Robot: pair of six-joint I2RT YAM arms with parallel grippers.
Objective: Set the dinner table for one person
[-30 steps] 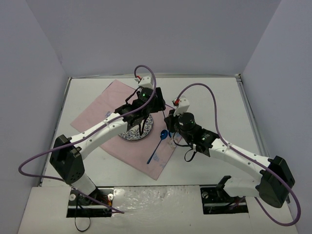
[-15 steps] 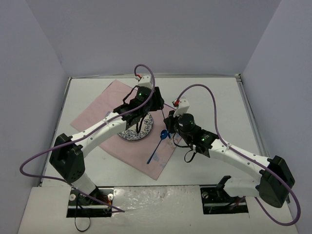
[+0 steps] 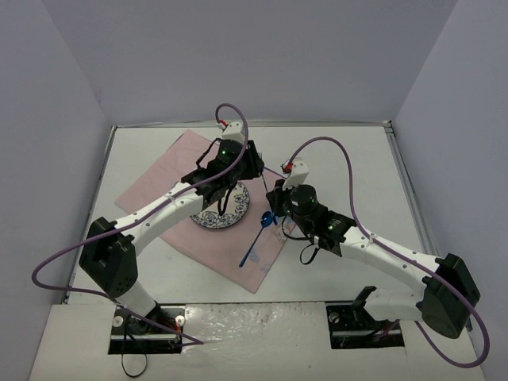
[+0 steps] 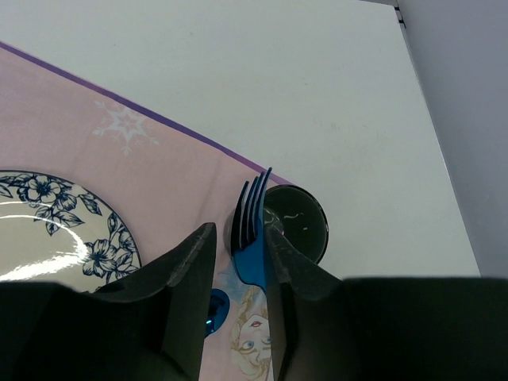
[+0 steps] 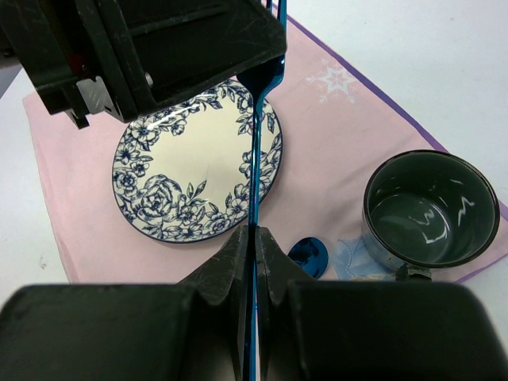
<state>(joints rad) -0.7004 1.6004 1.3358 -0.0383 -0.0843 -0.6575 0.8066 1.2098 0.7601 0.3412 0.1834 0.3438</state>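
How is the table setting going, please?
Right gripper shut on fork handle. Left gripper open around its tines. Dinner table: plate, spoon on cloth, cup at corner. Nothing blocking.

White arm links (image 3: 171, 210) with black joints (image 3: 111, 258) carry looping purple cables (image 3: 325, 138) (red-tipped connectors (image 3: 290, 167)).

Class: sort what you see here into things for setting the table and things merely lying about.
For the job: dinner table, pink cloth, plate, spoon, cup, fork in the right gripper.
Lying about: nothing loose; only the arms' purple cables.
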